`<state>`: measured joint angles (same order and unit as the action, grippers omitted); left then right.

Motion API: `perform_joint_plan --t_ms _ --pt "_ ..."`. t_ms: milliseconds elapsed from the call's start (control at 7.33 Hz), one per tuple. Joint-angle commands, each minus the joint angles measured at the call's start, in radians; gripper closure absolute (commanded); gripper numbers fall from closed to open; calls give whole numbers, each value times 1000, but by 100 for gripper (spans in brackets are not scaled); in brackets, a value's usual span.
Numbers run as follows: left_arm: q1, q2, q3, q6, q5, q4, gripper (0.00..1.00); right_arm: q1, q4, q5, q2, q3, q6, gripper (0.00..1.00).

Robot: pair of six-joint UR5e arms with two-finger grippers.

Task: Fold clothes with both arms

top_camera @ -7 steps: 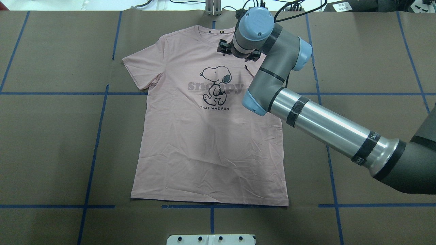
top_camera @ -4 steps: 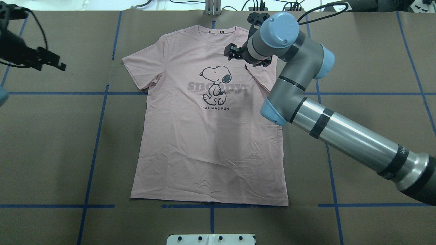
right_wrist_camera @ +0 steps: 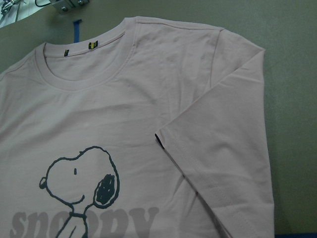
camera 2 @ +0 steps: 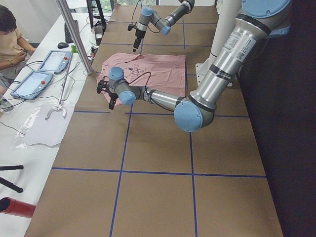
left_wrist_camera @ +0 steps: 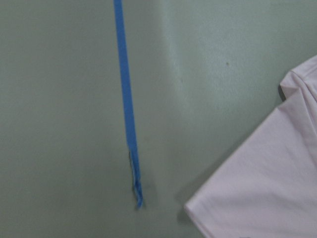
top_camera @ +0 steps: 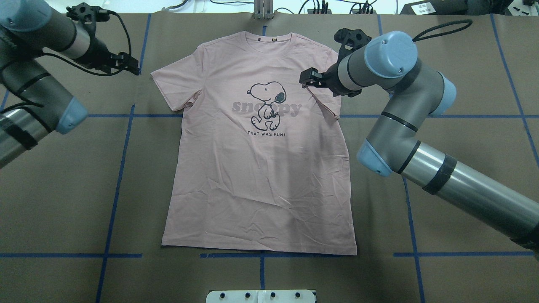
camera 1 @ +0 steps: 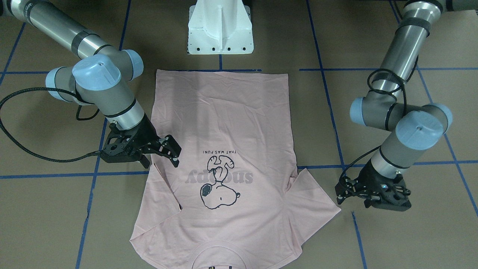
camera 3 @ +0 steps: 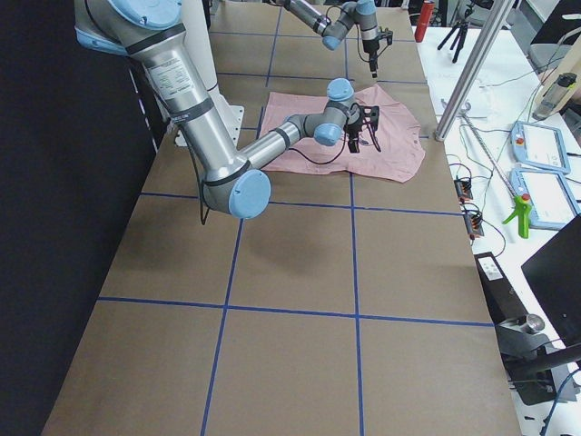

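Note:
The pale pink T-shirt [top_camera: 261, 168] lies flat and face up, cartoon dog and lettering showing, collar at the far edge. Its sleeve on my right side [top_camera: 324, 99] is folded inward over the chest, as the right wrist view shows [right_wrist_camera: 218, 163]. My right gripper [top_camera: 306, 78] hovers open just above that folded sleeve [camera 1: 173, 151], holding nothing. The other sleeve [top_camera: 172, 84] lies spread flat. My left gripper [top_camera: 131, 66] hangs open over bare table beside that sleeve's tip [camera 1: 339, 192]. The left wrist view catches only the sleeve corner [left_wrist_camera: 267, 198].
Blue tape lines [top_camera: 122, 160] grid the brown table cover. The white pedestal base [camera 1: 220, 33] stands at the shirt's hem side. A black cable [camera 1: 37, 149] loops from the right wrist. A person [camera 2: 10, 39] sits at a side bench with tablets, behind a metal pole [camera 2: 74, 34].
The right arm has drawn back to the right, from near the collar to the folded sleeve. The left arm has come in from the left edge toward the flat sleeve. The shirt lies unchanged.

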<state>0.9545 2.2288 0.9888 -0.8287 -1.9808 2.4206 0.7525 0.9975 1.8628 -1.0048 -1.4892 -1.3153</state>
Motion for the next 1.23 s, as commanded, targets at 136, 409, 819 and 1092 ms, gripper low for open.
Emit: perform_joint_plan --t_ms 136,409,819,1092 --pt "-36 41 -87 -3 66 69 38 -4 0 -2 -6 3 10 0" --pt "-45 46 -88 -3 66 69 67 -5 3 -2 -3 3 7 0" --pt "-42 51 -15 -62 30 63 100 -5 3 -4 3 4 1 0" --pt "-71 102 50 -261 -27 40 100 -5 3 -4 3 6 1 0"
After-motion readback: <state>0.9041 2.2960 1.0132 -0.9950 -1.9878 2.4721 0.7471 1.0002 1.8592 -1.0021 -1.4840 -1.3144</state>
